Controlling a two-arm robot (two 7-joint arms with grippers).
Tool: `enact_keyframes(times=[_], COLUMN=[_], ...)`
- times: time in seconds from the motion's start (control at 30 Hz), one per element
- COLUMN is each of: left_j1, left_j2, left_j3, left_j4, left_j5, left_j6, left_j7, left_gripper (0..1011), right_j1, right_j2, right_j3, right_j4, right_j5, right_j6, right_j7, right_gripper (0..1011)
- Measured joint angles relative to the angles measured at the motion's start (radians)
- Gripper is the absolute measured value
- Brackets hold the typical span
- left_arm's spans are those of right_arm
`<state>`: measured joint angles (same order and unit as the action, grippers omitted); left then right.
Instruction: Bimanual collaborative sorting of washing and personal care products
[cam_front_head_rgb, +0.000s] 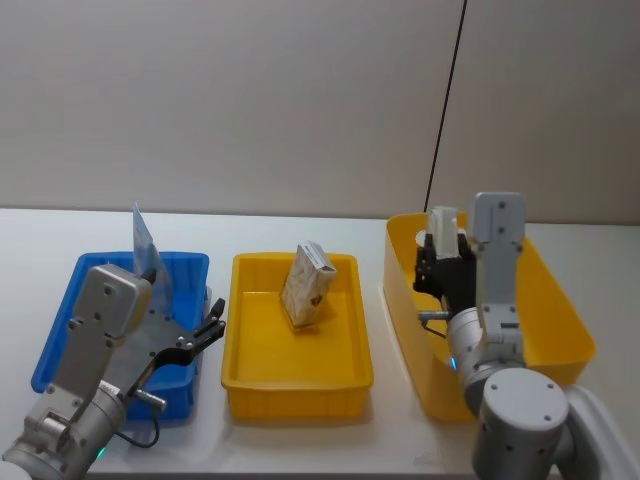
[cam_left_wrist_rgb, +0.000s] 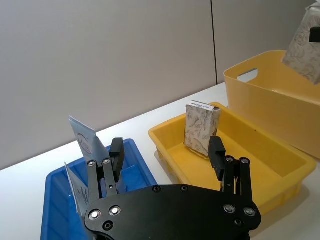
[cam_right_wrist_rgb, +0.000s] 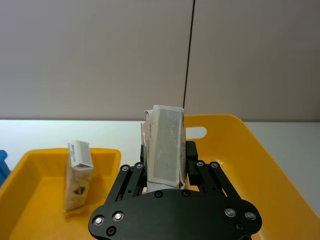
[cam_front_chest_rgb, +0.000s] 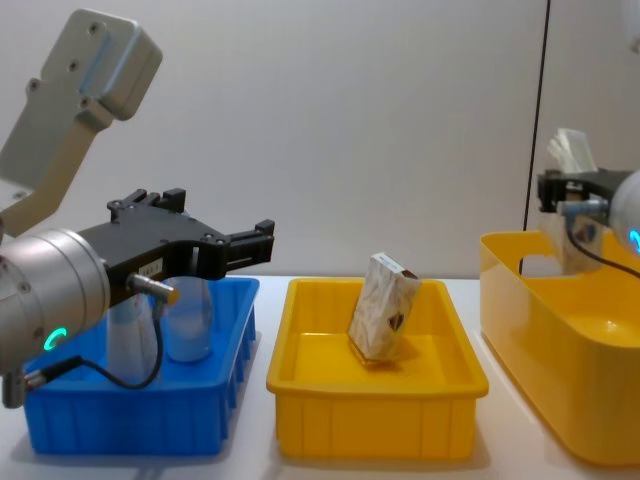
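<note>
My right gripper (cam_front_head_rgb: 440, 252) (cam_right_wrist_rgb: 165, 156) hangs over the deep yellow bin (cam_front_head_rgb: 560, 320), shut on an upright pale mottled carton (cam_right_wrist_rgb: 165, 132) (cam_front_head_rgb: 443, 222) (cam_left_wrist_rgb: 304, 45). Another beige mottled carton (cam_front_head_rgb: 307, 285) (cam_front_chest_rgb: 383, 320) leans upright in the shallow yellow tray (cam_front_head_rgb: 300, 392). My left gripper (cam_front_head_rgb: 212, 324) (cam_left_wrist_rgb: 166, 150) hovers open and empty above the right side of the blue bin (cam_front_head_rgb: 60, 330). In that bin stand a tall pale tube (cam_front_head_rgb: 143, 240) (cam_left_wrist_rgb: 87, 142) and another pale tube (cam_front_chest_rgb: 188, 318).
The three bins sit in a row on a white table (cam_front_head_rgb: 30, 240), blue left, shallow yellow in the middle, deep yellow right. A grey wall with a dark seam (cam_front_head_rgb: 445, 110) runs behind.
</note>
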<state>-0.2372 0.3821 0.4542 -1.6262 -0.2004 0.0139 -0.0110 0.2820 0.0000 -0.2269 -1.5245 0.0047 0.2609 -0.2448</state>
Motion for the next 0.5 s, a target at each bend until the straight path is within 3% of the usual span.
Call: enact_keyframes(times=[0.5], left_j1=[0.000], left_j2=[0.000], left_j3=[0.000], left_j4=[0.000], left_j5=[0.000], left_j6=[0.000], left_j7=[0.000], left_gripper=[1001], right_j1=[0.012], right_j2=[0.003], right_j3=[0.048], right_j4=[0.035], right_j5=[0.021], right_j6=[0.074], right_j7=[0.016], right_gripper=[366])
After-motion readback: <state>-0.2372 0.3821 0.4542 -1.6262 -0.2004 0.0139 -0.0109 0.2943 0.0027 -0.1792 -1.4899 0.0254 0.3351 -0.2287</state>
